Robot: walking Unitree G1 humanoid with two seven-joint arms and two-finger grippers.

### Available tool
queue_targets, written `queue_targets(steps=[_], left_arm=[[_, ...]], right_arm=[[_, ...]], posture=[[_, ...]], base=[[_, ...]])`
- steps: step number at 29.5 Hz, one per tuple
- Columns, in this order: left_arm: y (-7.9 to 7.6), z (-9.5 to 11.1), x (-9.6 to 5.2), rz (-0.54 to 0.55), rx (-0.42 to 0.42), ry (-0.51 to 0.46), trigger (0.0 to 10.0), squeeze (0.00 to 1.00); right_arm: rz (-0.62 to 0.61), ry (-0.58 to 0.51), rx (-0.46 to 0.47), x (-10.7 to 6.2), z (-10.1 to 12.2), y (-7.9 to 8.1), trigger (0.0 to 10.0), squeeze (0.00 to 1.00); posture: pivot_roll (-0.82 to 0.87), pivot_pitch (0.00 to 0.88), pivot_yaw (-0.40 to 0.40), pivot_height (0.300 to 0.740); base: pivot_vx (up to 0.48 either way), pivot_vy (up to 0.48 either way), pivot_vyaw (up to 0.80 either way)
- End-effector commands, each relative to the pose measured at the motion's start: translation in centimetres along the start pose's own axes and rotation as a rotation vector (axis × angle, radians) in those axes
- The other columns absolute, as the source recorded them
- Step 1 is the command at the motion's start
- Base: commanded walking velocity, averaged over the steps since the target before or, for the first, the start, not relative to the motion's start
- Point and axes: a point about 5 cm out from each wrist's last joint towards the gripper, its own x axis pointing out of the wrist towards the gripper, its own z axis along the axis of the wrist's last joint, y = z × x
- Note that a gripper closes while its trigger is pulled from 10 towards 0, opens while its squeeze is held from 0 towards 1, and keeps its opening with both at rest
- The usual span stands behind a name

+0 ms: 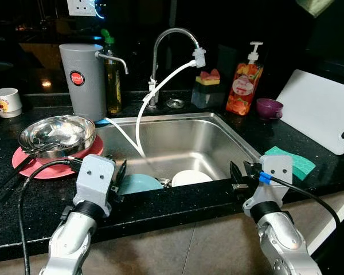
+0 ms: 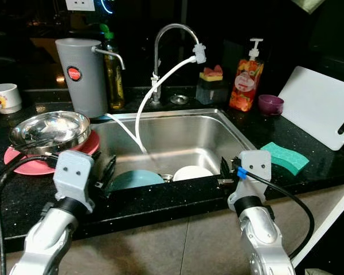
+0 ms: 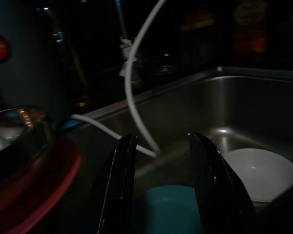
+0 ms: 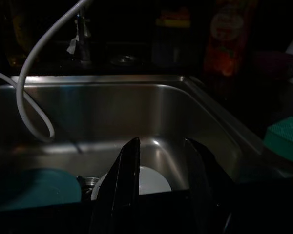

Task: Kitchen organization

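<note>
- Sink (image 1: 218, 129), stainless steel, sits sunk in the black counter (image 1: 160, 209) at the centre of the head views, with the tap (image 1: 175, 35) at its 12 o'clock rim.
- A white hose (image 1: 146, 106) runs from the tap's spout and loops down into the basin.
- In the basin's near end lie a teal plate (image 1: 139, 184) and, just beside it at its 3 o'clock, a white bowl (image 1: 190, 177); a drain fitting shows between them.
- The left tool (image 3: 161, 195) hovers at the sink's near rim at about 7 o'clock, fingers apart and empty, with the teal plate seen between them in the wrist view.
- The right tool (image 4: 161, 190) is at the near rim at about 5 o'clock, its fingers likewise parted and holding nothing, pointing over the white bowl.
- At the sink's 9 o'clock a steel bowl (image 1: 57, 133) rests on a red plate (image 1: 37, 163) (utensils lie in the bowl, too blurred to name).
- A grey water filter (image 1: 83, 80) with a red badge stands at 10 o'clock, an oil bottle (image 1: 112, 80) just beside it.
- A white mug (image 1: 4, 102) stands at the far left of the counter.
- At 1 o'clock stand a sponge holder (image 1: 208, 89) and an orange soap dispenser (image 1: 243, 83), then a small purple cup (image 1: 268, 107).
- A green sponge (image 1: 292, 161) lies at the sink's 3 o'clock, near a white cutting board (image 1: 321, 109) propped at the far right.
</note>
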Motion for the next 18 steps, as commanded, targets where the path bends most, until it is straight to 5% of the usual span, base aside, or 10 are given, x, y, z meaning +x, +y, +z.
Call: queue_targets(steps=[1, 18], left_arm=[[-0.47, 0.02, -0.15, -0.026, -0.018, 0.009, 10.0, 0.00], [-0.89, 0.08, 0.02, -0.031, -0.034, 0.013, 10.0, 0.00]], right_arm=[[-0.024, 0.009, -0.005, -0.37, -0.05, -0.43, 10.0, 0.00], [-0.044, 0.002, 0.005, -0.13, 0.19, -0.58, 10.0, 0.00]], posture=[[0.10, 0.084, -0.063, 0.740], [0.09, 0.086, -0.076, 0.740]], base=[[0.000, 0.000, 0.00], [0.000, 0.000, 0.00]])
